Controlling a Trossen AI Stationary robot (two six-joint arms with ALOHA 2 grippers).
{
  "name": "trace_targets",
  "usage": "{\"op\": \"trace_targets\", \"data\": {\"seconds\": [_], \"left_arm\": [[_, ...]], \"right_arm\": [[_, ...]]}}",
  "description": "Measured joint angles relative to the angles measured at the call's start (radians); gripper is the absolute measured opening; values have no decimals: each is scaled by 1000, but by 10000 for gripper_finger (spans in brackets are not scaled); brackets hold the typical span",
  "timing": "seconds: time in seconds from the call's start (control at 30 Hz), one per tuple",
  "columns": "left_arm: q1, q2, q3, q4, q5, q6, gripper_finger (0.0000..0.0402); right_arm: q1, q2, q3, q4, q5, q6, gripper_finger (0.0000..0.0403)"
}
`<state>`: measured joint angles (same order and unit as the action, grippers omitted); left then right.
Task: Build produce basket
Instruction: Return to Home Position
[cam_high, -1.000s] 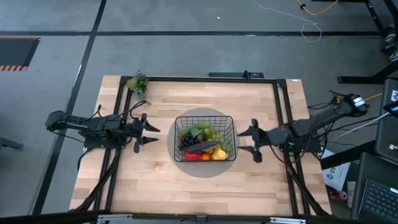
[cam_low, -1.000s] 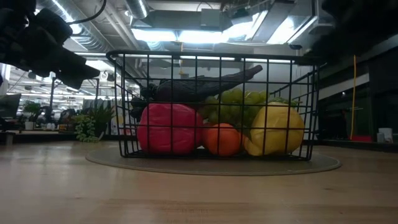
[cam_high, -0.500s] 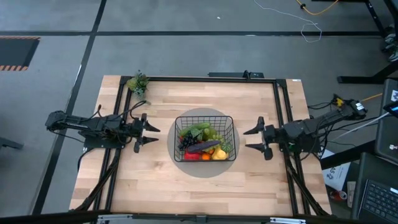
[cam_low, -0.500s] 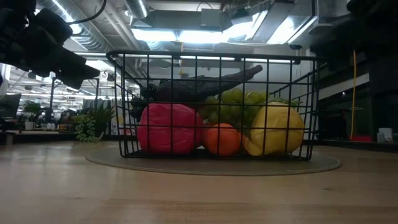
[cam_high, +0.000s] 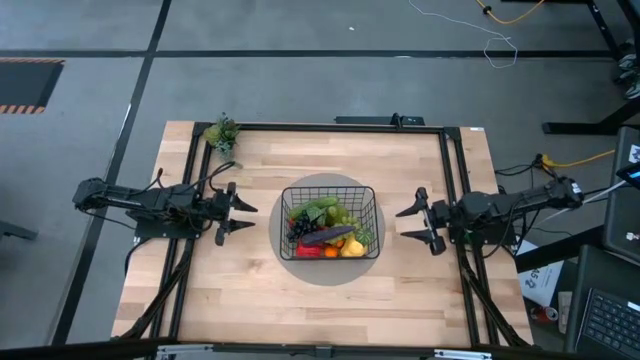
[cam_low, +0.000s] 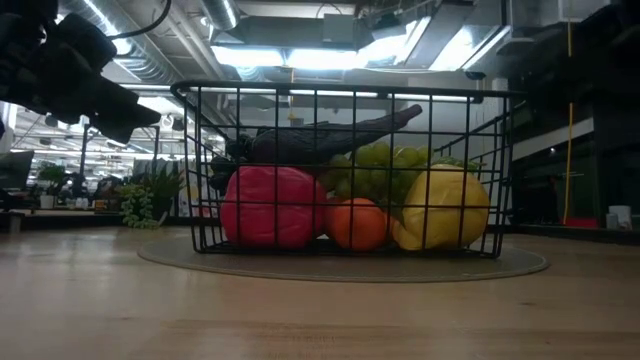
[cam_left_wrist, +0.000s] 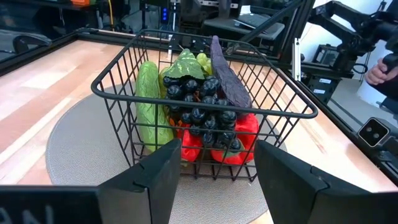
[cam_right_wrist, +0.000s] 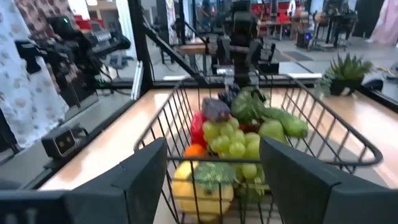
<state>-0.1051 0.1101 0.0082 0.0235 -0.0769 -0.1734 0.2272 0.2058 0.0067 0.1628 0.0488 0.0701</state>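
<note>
Pale wooden table under workshop lights: at its centre, on a round grey mat, the black wire basket holds the produce heaped inside, with the eggplant lying on top. The left gripper at the basket's nine o'clock and the right gripper at three o'clock both hang part open and empty. They stand well apart from the wire, I'd judge because the filling looks finished.

one black wire basket, one round mat, one potted plant. inside: one cucumber, one eggplant, one bunch of dark grapes, one bunch of green grapes, one lemon, one orange.
</note>
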Motion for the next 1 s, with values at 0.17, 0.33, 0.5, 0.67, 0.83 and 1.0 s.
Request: {"op": "trace_targets", "data": {"seconds": [0.17,0.33,0.5,0.67,0.83,1.0], "left_arm": [[0,0,0,0,0,0,197],[0,0,0,0,0,0,197],[0,0,0,0,0,0,197],[0,0,0,0,0,0,197],[0,0,0,0,0,0,197],[0,0,0,0,0,0,197]], "right_arm": [[-29,-26,0,-106,1,5,256],[-61,-29,0,-140,-18,-17,256],[-89,-25,0,-140,-17,-80,256],[-102,-23,0,-139,-17,-105,256],[-101,-23,0,-139,-17,-111,256],[-101,-23,0,-139,-17,-157,256]]}}
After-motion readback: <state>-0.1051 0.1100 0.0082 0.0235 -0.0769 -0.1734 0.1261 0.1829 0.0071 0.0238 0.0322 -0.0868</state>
